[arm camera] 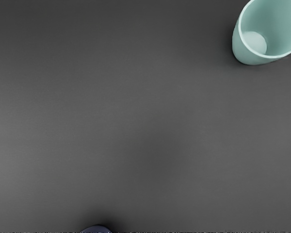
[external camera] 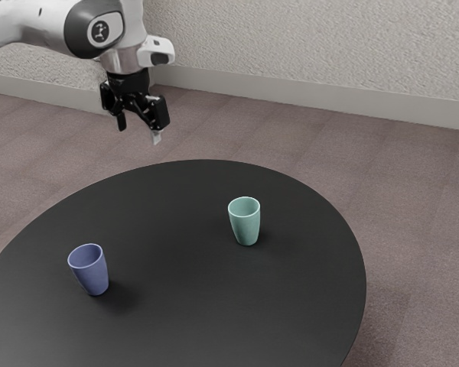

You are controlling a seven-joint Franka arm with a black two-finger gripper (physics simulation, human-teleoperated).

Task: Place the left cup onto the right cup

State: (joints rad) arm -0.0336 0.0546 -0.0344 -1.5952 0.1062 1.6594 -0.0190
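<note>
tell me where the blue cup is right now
In the exterior view the blue cup stands upright on the black table, toward that view's left, well apart from the green cup farther right and back.

Two cups stand upright on the desk (external camera: 214, 321), well apart from each other. The left cup (external camera: 89, 268) is near the desk's edge at the exterior view's left. The right cup (external camera: 244, 220) stands farther back, about mid-desk, toward the exterior view's right. The gripper (external camera: 140, 131) hangs high above the desk, apart from both cups.
</note>
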